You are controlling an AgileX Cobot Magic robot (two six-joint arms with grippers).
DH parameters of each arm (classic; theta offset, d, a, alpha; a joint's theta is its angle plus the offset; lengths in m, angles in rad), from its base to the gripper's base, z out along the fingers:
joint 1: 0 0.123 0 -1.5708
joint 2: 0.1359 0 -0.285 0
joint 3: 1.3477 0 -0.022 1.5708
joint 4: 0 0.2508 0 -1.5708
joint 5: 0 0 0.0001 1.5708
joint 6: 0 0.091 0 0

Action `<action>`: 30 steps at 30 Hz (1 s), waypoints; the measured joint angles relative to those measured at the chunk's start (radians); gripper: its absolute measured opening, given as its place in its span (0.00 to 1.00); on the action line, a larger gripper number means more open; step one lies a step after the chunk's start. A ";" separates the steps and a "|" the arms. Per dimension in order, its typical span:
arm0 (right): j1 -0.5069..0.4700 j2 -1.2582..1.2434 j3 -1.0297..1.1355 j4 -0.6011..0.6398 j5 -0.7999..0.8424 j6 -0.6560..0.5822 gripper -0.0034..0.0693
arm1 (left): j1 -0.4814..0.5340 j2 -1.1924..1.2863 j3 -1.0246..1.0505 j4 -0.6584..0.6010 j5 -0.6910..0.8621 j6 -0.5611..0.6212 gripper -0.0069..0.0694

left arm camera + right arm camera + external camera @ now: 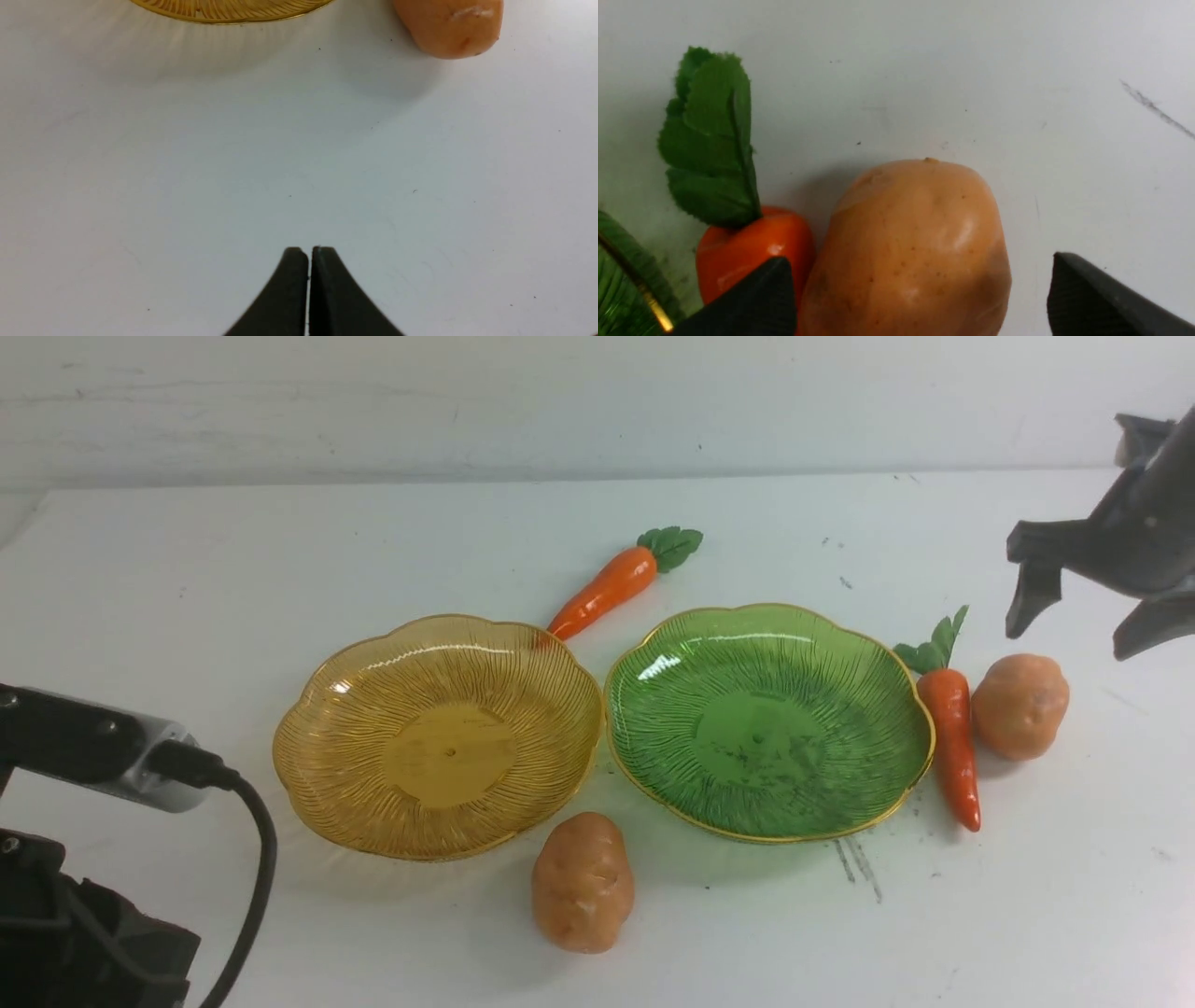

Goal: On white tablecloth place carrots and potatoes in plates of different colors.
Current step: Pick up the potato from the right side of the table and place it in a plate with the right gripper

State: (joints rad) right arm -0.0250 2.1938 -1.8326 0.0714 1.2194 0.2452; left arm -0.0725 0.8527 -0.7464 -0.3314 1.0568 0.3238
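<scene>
White tablecloth (187, 551) bears amber plate (437, 737) & green plate (767, 721) side by side, w/ carrots (607, 590) and potatoes (582, 882) lying around them; R gripper (920, 261) spread wide over right potato (1019, 706), L gripper (309, 254) closed, empty.

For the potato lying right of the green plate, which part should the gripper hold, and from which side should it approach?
Probably its rounded middle, from above. The potato lies flat, with the carrot close against its left side, but the open right gripper can close on the left and right sides.

A pale wall (597, 401) (faintly scuffed) fills the background.
</scene>
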 joint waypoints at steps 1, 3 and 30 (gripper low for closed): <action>0.000 0.006 -0.001 0.000 0.000 0.000 1.00 | 0.000 0.000 0.000 0.000 0.000 0.000 0.09; 0.000 0.018 -0.003 0.000 0.000 0.000 0.99 | 0.000 0.000 0.000 0.000 0.000 0.000 0.09; 0.128 -0.208 -0.157 0.257 0.017 -0.122 0.81 | 0.000 0.000 0.000 0.001 -0.014 -0.001 0.09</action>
State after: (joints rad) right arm 0.1030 1.9858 -1.9896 0.3289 1.2365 0.1230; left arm -0.0725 0.8527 -0.7464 -0.3303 1.0428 0.3229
